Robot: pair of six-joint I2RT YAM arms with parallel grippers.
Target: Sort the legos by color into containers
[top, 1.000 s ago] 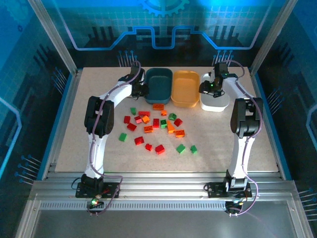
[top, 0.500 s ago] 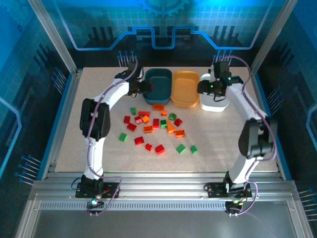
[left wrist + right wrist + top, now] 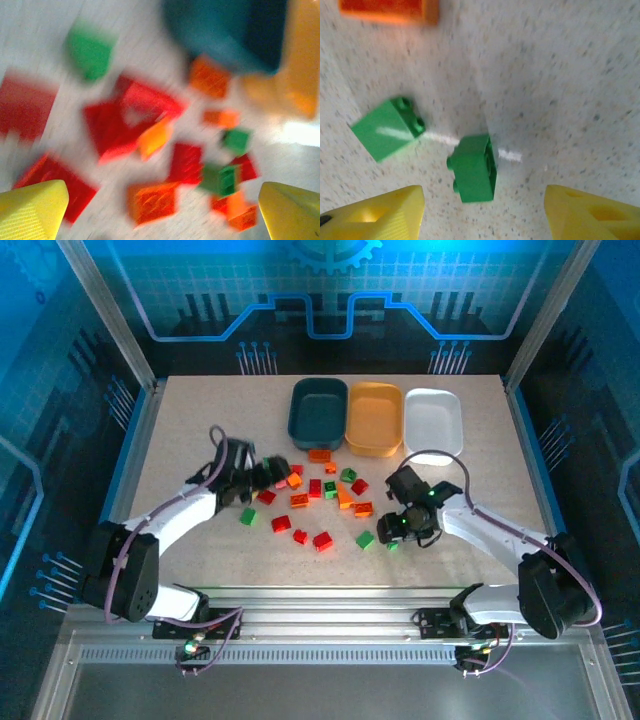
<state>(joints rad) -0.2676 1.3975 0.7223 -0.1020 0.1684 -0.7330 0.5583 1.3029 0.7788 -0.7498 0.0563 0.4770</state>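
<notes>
Right gripper (image 3: 482,212), fingers wide, brackets a green lego (image 3: 472,169) at lower centre, apparently to pinch it; left gripper (image 3: 160,210), open wider, overlooks red legos (image 3: 135,115).

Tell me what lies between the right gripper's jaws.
In the right wrist view, a green lego lies on the table between the open jaws of the right gripper, touching neither.

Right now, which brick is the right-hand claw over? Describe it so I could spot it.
From the white tray, come toward the near table edge, to the brick pile's right fringe. Two green ones lie apart there near an orange brick. Yours is the green brick centred between the right gripper's fingers, not its off-centre neighbour.
</notes>
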